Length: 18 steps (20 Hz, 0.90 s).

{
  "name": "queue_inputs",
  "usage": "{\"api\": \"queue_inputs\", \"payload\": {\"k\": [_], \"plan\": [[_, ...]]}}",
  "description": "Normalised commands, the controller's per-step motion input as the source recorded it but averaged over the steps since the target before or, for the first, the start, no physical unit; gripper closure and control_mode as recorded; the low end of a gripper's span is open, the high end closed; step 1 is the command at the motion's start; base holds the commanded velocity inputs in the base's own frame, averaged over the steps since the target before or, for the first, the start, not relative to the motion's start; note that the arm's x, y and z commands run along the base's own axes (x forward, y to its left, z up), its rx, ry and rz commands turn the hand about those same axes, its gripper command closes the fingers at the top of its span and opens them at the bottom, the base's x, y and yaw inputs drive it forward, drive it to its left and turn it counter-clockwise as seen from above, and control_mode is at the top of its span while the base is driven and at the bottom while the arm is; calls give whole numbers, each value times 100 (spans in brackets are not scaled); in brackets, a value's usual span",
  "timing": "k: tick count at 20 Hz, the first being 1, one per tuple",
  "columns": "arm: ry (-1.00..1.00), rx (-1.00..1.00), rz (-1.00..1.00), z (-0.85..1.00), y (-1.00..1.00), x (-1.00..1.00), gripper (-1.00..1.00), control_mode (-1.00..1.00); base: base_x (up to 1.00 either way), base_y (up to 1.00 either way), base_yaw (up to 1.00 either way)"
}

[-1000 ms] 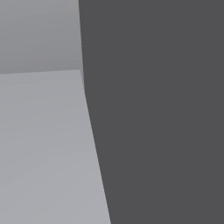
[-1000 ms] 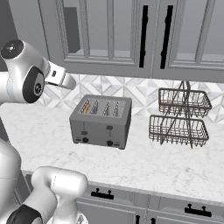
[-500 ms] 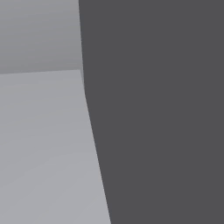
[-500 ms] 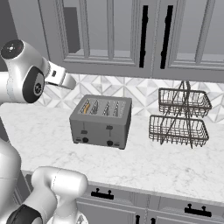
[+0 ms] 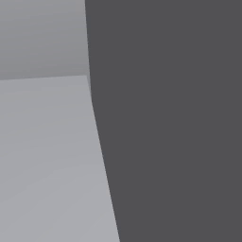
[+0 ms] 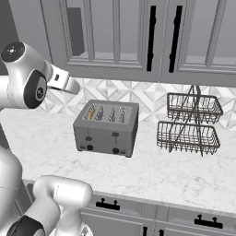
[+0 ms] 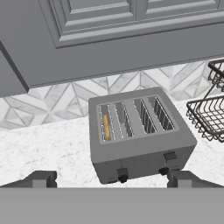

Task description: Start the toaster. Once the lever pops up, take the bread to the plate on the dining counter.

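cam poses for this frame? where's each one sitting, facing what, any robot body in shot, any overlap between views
Left base view: on the base, behind-left of the arm; faces flat grey and dark surfaces close up.
Right base view: on the base, behind-right; looks forward and down at the toaster, the wire rack and the upper cabinets; white arm links at left.
Hand view: on the hand, looking down at the toaster from above its front; both fingertips at the bottom.
Right base and hand views share toaster, bread, rack.
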Motion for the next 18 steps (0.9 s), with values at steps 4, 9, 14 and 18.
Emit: {"api": "queue_inputs", "payload": {"k": [4, 9, 14, 18], "plan": [[0, 0, 0, 0, 0, 0, -100, -100, 0, 0, 0], [0, 0, 0, 0, 0, 0, -100, -100, 0, 0, 0], [0, 0, 0, 0, 0, 0, -100, -100, 0, 0, 0], [0, 0, 0, 0, 0, 0, -100, -100, 0, 0, 0]]}}
